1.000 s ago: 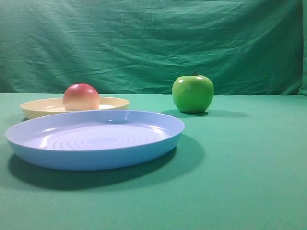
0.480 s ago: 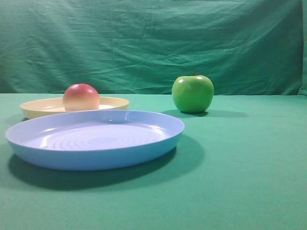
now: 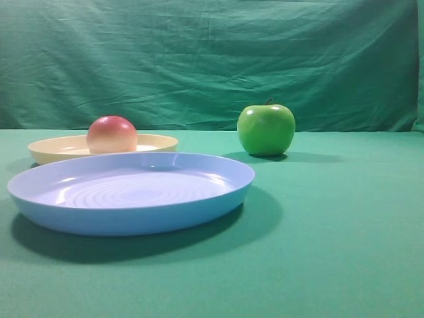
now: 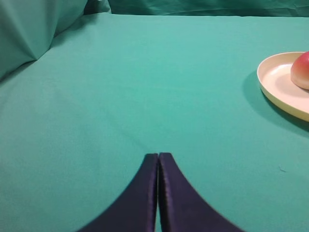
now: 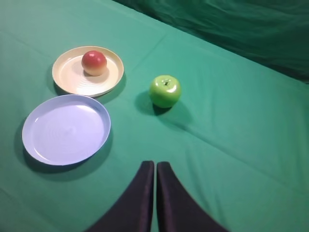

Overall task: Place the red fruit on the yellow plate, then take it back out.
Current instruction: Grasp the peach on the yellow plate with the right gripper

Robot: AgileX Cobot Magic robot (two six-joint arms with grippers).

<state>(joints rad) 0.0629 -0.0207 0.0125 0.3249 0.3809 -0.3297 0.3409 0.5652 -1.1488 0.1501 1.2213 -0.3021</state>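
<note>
The red fruit [image 3: 111,134] rests on the yellow plate [image 3: 156,142] at the left of the exterior view. The right wrist view shows the fruit [image 5: 94,62] sitting off-centre on that plate [image 5: 72,79]. In the left wrist view the plate [image 4: 275,84] and the fruit [image 4: 301,70] appear at the right edge. My left gripper [image 4: 158,155] is shut and empty over bare cloth, well left of the plate. My right gripper [image 5: 155,164] is shut and empty, high above the cloth, near the blue plate.
A larger light-blue plate [image 3: 218,192] lies in front of the yellow one, seen also in the right wrist view [image 5: 48,145]. A shiny green apple [image 3: 266,129] stands to the right of both plates. Green cloth covers the table and hangs as a backdrop.
</note>
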